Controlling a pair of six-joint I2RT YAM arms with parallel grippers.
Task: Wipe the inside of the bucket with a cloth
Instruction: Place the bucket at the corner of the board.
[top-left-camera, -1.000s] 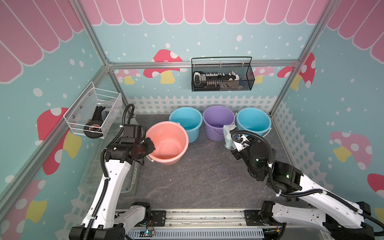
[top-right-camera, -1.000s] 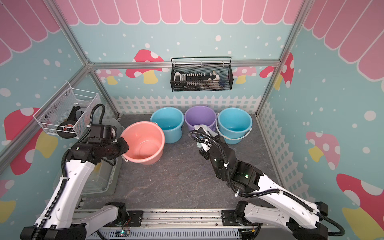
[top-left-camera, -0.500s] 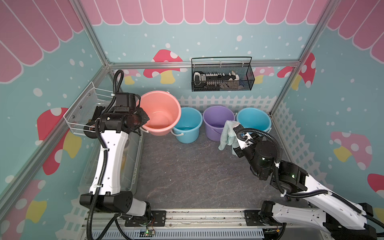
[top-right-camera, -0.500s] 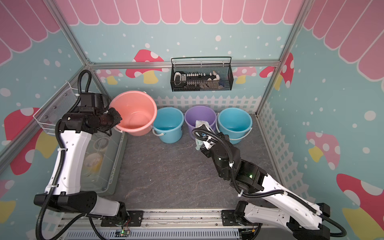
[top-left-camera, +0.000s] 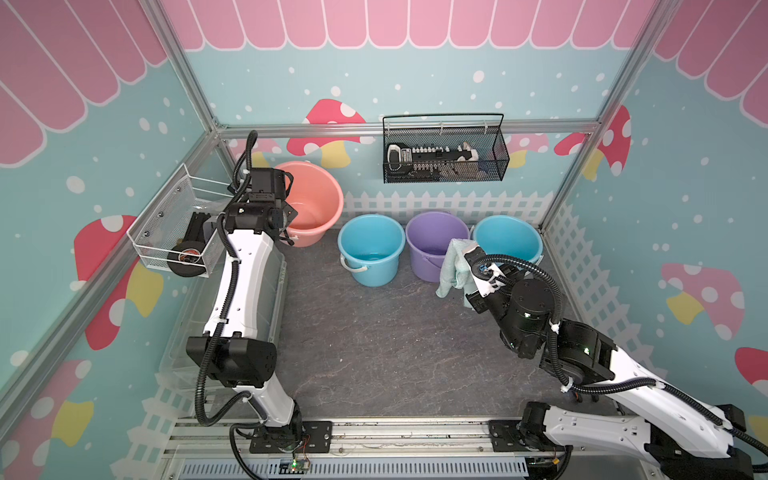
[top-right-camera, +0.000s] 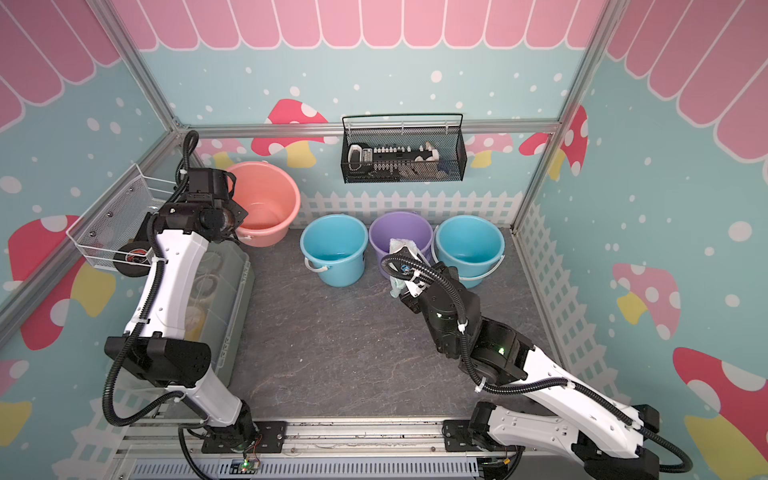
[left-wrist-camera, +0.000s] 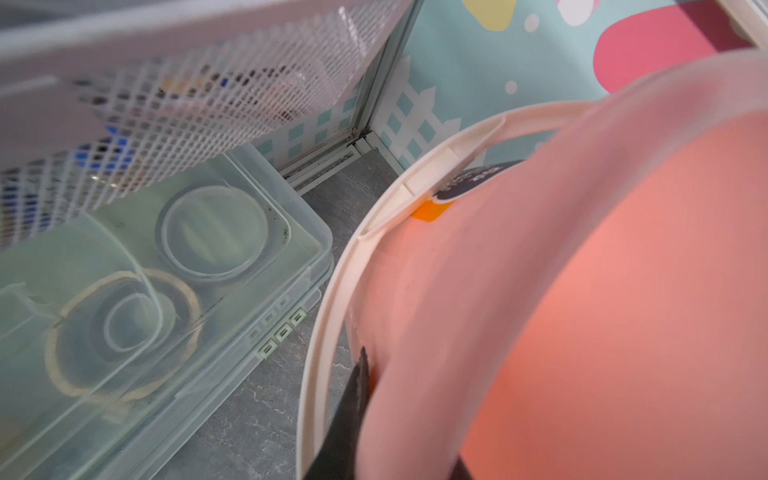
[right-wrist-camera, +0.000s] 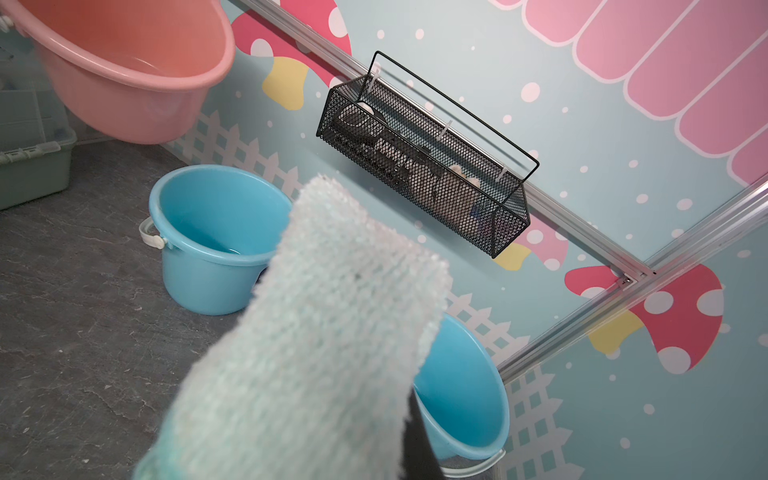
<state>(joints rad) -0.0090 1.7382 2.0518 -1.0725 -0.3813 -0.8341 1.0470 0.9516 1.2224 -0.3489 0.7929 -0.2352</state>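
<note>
One nubby, fuzzy cloth (right-wrist-camera: 316, 332) droops from the right claw (top-left-camera: 468, 259).

The bucket (top-left-camera: 320, 195) was salmon pink, the cloth (top-left-camera: 453, 264) pale aqua, the desk (top-left-camera: 374, 340) mottled grey, the walls (top-left-camera: 415, 62) teal with pink mushrooms.

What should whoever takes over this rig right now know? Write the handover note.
Left gripper: shut on the rim of the pink bucket, holding it tilted and seemingly off the floor in the back left corner.
Right gripper: shut on the cloth, which hangs from it in front of the purple bucket.
Done: bucket and cloth are both gripped.
Left: the pink bucket is not yet back in its place; set it down at the back left and let go.
</note>
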